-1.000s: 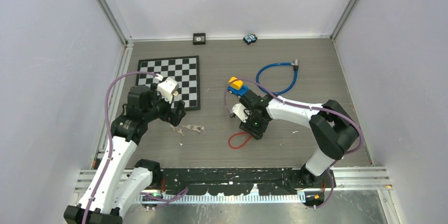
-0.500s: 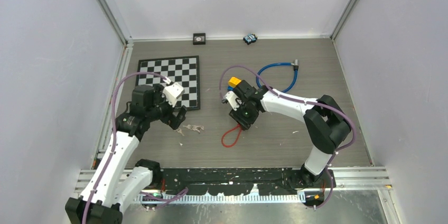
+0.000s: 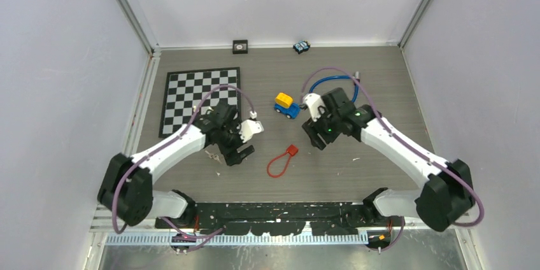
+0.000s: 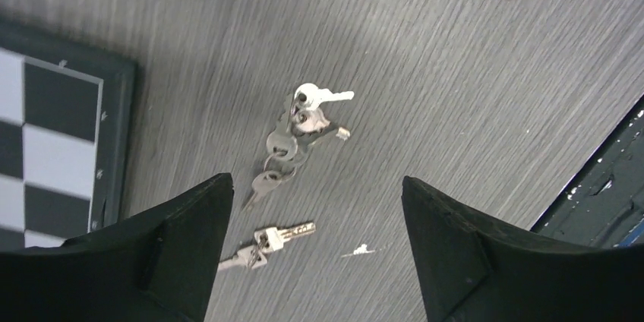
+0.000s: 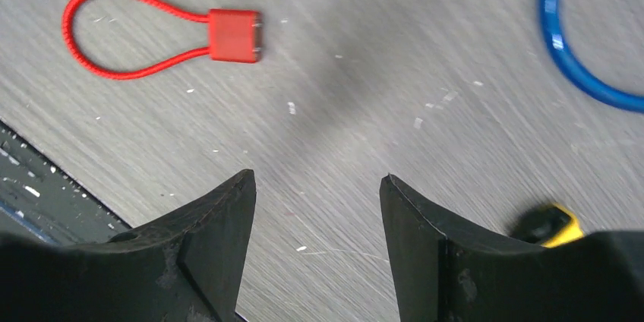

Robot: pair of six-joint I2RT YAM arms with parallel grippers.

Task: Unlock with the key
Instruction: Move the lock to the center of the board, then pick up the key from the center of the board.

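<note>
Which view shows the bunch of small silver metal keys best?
Left wrist view: the silver keys lie whole and sharp on the table. The top view shows only pale specks beside the left gripper; the right wrist view shows none.

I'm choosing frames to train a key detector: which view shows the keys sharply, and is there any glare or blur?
Left wrist: keys fairly sharp, though the top one glares white. Top external: evenly lit, but the keys are tiny and partly hidden by the left gripper. Right wrist: no keys; red lock crisp, toy car blurred at the edge.
</note>
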